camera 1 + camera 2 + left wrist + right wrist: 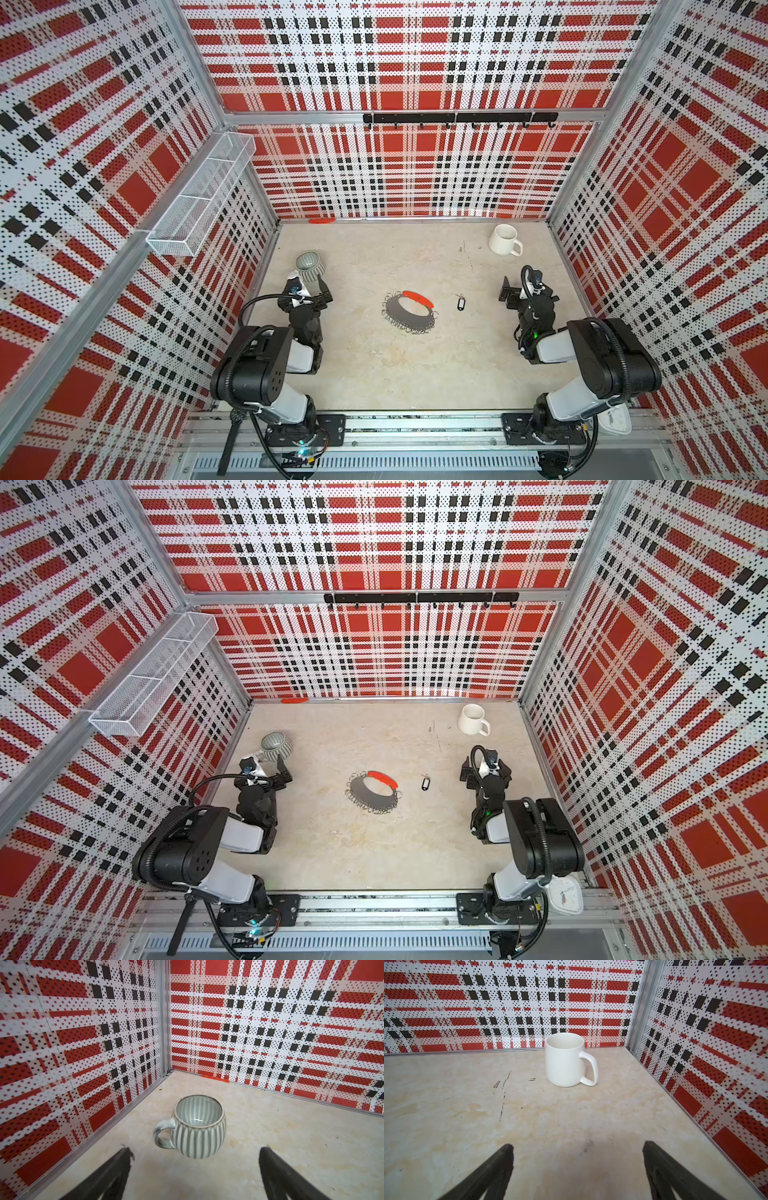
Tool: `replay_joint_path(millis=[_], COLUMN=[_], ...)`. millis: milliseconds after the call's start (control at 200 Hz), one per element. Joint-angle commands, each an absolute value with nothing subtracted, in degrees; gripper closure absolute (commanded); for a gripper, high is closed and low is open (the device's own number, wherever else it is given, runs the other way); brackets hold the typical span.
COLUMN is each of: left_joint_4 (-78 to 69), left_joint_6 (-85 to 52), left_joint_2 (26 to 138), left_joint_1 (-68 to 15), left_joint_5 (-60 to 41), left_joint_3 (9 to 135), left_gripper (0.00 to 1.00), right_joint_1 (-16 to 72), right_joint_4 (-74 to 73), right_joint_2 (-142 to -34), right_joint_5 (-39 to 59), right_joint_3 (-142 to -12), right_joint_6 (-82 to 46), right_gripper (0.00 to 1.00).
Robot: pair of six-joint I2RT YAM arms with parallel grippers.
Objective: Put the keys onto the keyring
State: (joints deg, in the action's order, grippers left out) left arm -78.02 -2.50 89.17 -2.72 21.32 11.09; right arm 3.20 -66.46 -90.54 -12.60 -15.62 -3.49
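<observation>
Left wrist view first: the left gripper (195, 1150) has its jaws spread wide with nothing between them, pointed at a ribbed grey mug (199, 1132) just ahead; in the right wrist view the right gripper (578, 1146) is equally wide and empty, facing a white mug (564, 1061) that stands farther off near the back wall.

Taking the keyring (399, 311) as the landmark in both top views: it lies flat on the table (374, 365) about midway between the two arms, its red segment (417, 297) on the far side and small wire loops fringing the rest; the keys (460, 303), a tiny silver key on a black tag, lie near its right side, apart from it and not touching; the right gripper is well apart from the keyring, beyond the keys; the left gripper is well apart on the opposite side; the ribbed mug sits beyond and left of the keyring, the white mug beyond and right.

By my reading nothing of the task is done; the keys are loose on the table and joined to no loop; grasping them, steadying the keyring and threading them on all remain.
</observation>
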Motion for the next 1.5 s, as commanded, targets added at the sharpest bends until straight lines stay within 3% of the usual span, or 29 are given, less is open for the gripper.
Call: replay_joint_path(millis=[0,1097,1283,1398,1498], left_joint_4=[-80.2,-79.0,-84.4,-77.4,-59.4], left_joint_6=[-1.7,-2.1,0.4,2.3,3.4], left_joint_2=[89.6,89.5,85.9,79.0,70.9], left_joint_1=[-3.0,-1.8,-4.6,-8.1,-14.7], left_joint_5=[21.9,19.1,22.2,28.1,33.2], left_joint_3=[11.5,12.1,7.8,8.6,15.3], left_gripper=[0.02,0.02,0.02,0.02,0.02], right_joint_1=[3.3,3.5,11.1,16.4,18.1], right_joint_4=[-67.1,-67.8,-75.6,-66.3,-46.2], right_joint_2=[-90.2,-90.1,-84.0,-78.2,-73.0], right_joint_5=[-12.2,-12.3,-31.0,-37.9,-43.2], right_joint_3=[-16.3,-15.8,-10.6,-14.3,-22.3], right_joint_6=[-3.0,-2.9,1.4,5.7,-3.0], right_gripper=[0.0,0.0,0.0,0.0,0.0])
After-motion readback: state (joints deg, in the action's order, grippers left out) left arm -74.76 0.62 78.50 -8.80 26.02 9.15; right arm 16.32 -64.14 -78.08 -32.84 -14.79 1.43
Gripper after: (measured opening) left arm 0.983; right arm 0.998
